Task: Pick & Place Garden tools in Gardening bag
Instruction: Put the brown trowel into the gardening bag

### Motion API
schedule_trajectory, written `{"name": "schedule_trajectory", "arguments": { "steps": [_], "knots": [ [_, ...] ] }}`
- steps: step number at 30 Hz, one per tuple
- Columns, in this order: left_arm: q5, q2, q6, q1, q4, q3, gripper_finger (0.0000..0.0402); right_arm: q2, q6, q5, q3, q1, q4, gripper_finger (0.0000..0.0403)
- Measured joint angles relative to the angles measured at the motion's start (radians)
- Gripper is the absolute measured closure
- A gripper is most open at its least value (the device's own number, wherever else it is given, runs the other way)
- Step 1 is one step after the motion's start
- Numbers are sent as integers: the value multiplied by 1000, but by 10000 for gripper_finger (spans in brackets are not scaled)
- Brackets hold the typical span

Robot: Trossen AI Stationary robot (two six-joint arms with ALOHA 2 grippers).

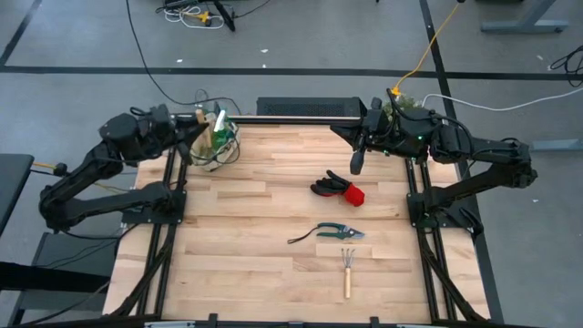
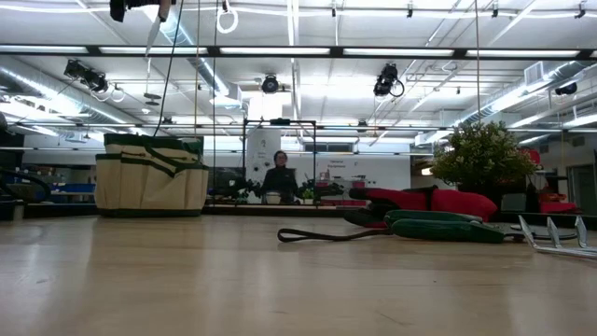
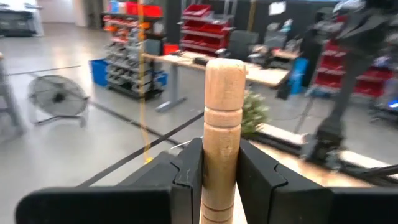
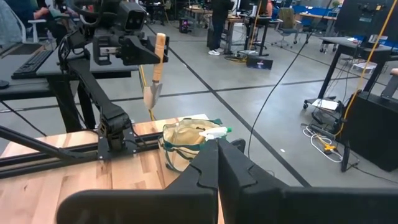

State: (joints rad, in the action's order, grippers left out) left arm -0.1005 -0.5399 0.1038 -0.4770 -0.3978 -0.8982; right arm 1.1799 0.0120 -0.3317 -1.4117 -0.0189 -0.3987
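Note:
The beige gardening bag with green trim (image 1: 219, 142) stands at the table's far left and also shows in the low view (image 2: 149, 177). A green spray bottle (image 4: 214, 131) sticks out of it. My left gripper (image 1: 199, 124) is high above the bag's far-left rim, shut on a wooden-handled silver trowel (image 4: 153, 78). My right gripper (image 1: 356, 162) is shut and empty above the table's far right. The black-and-red gloves (image 1: 338, 189), the pruning shears (image 1: 333, 232) and the small rake (image 1: 346, 267) lie flat on the table. My left gripper pinches the trowel's wooden handle (image 3: 221, 155) between its two fingers, below the handle's rounded free end (image 3: 224, 71). The fingers come in level and lie across the handle. The trowel stands upright and lifted clear, its silver blade (image 4: 150, 94) hanging high above the bag (image 4: 185, 142).
A bushy green plant (image 2: 480, 157) stands at the table's far right corner, behind my right arm. Bare wooden table lies between the bag and the gloves. Dark frame rails (image 1: 168, 219) run along both sides of the table. A person (image 2: 279, 177) is in the room far behind.

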Motion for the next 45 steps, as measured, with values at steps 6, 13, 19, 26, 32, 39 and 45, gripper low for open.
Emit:
{"name": "schedule_trajectory", "arguments": {
  "steps": [6, 13, 19, 26, 32, 39, 45],
  "knots": [
    [-64, -42, -19, -31, -4, 0, 323, 0, 0, 10, 0, 0, 0, 403],
    [-42, -101, -20, -117, -5, 0, 323, 0, 1, 10, 0, 0, -1, 403],
    [25, -141, -24, -223, -4, 0, 323, 0, 3, 10, 0, 0, -2, 403],
    [112, -182, -16, -346, -4, 0, 323, 0, 3, 11, 0, 0, -5, 403],
    [121, -219, 16, -414, -4, 0, 323, 0, -4, 45, 0, 0, -9, 403],
    [97, -255, 9, -441, -13, 0, 323, 0, -7, 45, 0, 0, -11, 403],
    [-2, -265, -19, -441, -76, 10, 323, 0, -7, 45, 0, 0, -17, 403]
  ]
}}
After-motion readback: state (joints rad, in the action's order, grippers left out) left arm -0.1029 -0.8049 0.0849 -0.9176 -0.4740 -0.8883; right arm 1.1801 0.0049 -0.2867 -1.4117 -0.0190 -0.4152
